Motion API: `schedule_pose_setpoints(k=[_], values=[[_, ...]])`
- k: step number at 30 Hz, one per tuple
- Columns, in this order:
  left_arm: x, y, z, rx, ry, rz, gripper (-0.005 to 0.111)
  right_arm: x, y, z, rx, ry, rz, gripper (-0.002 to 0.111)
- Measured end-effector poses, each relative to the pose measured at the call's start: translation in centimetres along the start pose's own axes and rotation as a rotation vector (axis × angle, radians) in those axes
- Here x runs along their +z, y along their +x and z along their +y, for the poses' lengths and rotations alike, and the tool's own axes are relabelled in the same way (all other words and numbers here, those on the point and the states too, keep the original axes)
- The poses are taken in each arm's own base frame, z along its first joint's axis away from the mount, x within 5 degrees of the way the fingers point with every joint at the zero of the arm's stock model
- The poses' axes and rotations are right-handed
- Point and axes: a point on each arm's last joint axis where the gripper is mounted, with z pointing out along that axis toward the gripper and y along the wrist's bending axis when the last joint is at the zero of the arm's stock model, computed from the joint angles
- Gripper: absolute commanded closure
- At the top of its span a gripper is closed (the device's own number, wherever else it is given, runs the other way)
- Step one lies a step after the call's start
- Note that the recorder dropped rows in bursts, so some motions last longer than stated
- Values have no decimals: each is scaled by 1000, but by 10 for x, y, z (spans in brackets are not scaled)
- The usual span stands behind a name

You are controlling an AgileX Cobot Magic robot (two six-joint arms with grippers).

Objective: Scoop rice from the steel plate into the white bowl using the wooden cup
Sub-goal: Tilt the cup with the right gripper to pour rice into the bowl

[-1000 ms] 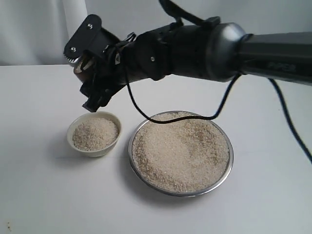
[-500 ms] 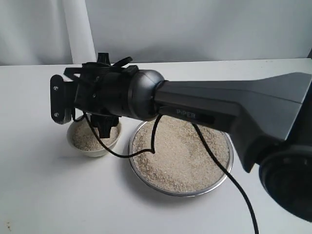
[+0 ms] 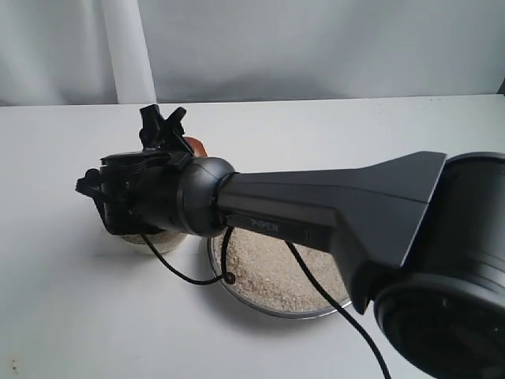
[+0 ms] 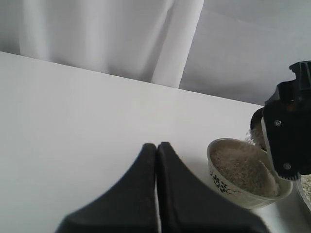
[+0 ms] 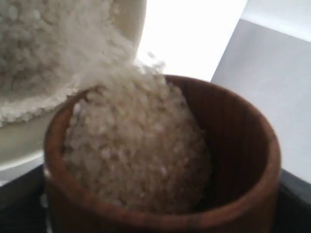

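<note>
Tilting over the white bowl (image 4: pixel 228 187), the wooden cup (image 5: pixel 243 141) sits clenched in my right gripper (image 3: pixel 163 126); rice (image 5: pixel 131 150) is heaped at its lip and a stream of grains slides over the rim into the bowl, which holds a mound of its own; in the exterior view my right arm reaches across and hides nearly all of the bowl, and I see only a sliver of the cup's reddish wood beside the fingers; the steel plate (image 3: pixel 260 309) lies just beside the bowl on the table (image 3: pixel 71 316), well in from its far edge, with a bed of rice showing under the arm; my left gripper (image 4: pixel 156 148) hangs apart from the bowl, its 2 fingers pressed together with nothing between them
</note>
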Motion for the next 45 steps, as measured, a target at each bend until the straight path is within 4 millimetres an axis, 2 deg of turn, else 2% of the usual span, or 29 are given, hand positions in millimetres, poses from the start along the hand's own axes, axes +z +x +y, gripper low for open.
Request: schedule_pose_setpoints(k=[6, 11, 22, 45], values=[[0, 0, 0, 0, 0, 0, 107, -7, -4, 1, -110, 18, 27, 108], [0, 0, 0, 0, 0, 0, 107, -7, 1, 2, -172, -1, 83, 108], [0, 0, 0, 0, 0, 0, 107, -8, 6, 0, -211, 12, 150, 108], [0, 0, 0, 0, 0, 0, 107, -8, -3, -9, -303, 121, 57, 108]])
